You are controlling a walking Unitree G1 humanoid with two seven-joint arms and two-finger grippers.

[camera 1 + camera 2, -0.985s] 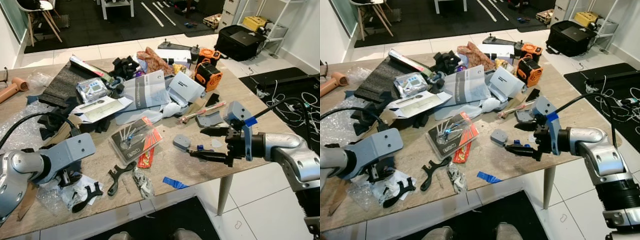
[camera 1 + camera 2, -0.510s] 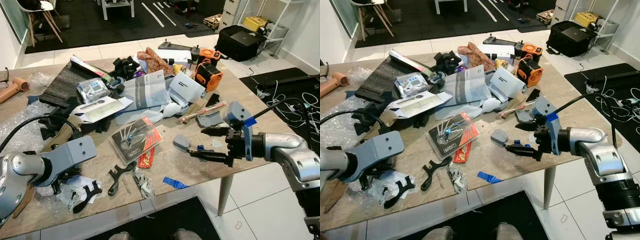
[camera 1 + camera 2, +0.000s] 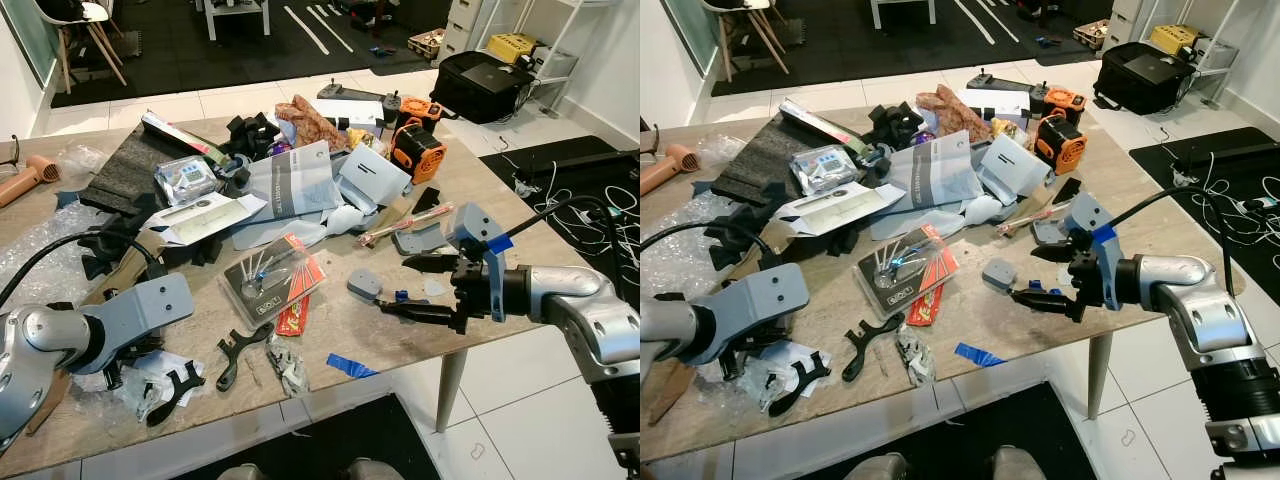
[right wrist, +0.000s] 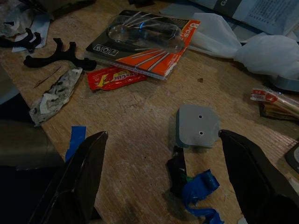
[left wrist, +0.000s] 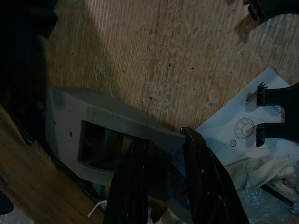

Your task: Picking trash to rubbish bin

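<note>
1. The right gripper [image 3: 425,288] hovers low over the right part of the table [image 3: 470,190], its 2 fingers spread wide.
2. Between those fingers, on the table, lie a scrap of blue tape [image 4: 198,191] with a small black piece, and just beyond them a grey block [image 4: 197,126].
3. Left of the grey block lie a blister pack [image 3: 270,277] with an orange card and, touching its near edge, a red wrapper [image 3: 290,316].
4. Near the table's near edge lie a crumpled wrapper [image 3: 288,368], a black bracket [image 3: 238,353] and a strip of blue tape [image 3: 350,366].
5. The left gripper [image 5: 166,186] is low at the near left, over white paper [image 3: 160,370] and bubble wrap; its fingers stand narrowly apart around the edge of a grey part [image 5: 103,135].
6. An orange device [image 3: 416,148] and booklets [image 3: 290,180] lie farther back.
</note>
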